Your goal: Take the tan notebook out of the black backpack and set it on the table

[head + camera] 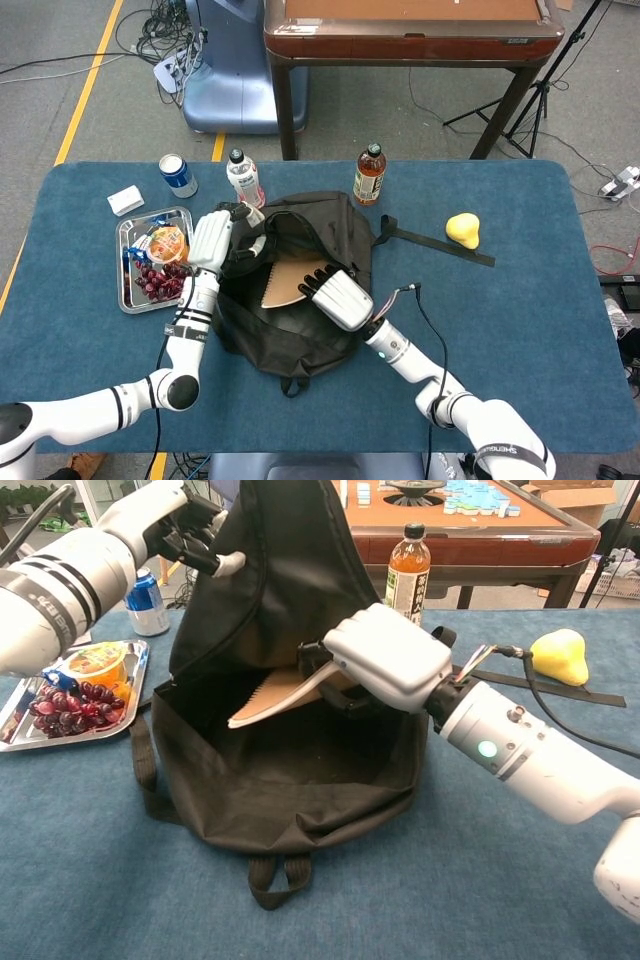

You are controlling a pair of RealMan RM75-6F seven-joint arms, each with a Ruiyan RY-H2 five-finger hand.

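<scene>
The black backpack (300, 300) lies open in the middle of the blue table (520, 330). My left hand (210, 240) grips its upper flap (290, 570) and holds it raised; the left hand (190, 530) shows at the top left in the chest view. The tan notebook (290, 282) sits tilted inside the opening, its spiral edge (262, 702) pointing left. My right hand (338, 294) reaches into the bag and grips the notebook's right side; in the chest view the right hand (390, 660) has its fingers curled around the notebook.
A metal tray (128, 290) with grapes (160, 283) and a fruit cup (166, 243) lies left of the bag. A blue can (178, 175), a white bottle (244, 178) and a tea bottle (369, 174) stand behind it. A yellow pear-shaped object (463, 230) lies right, beside a black strap (440, 245).
</scene>
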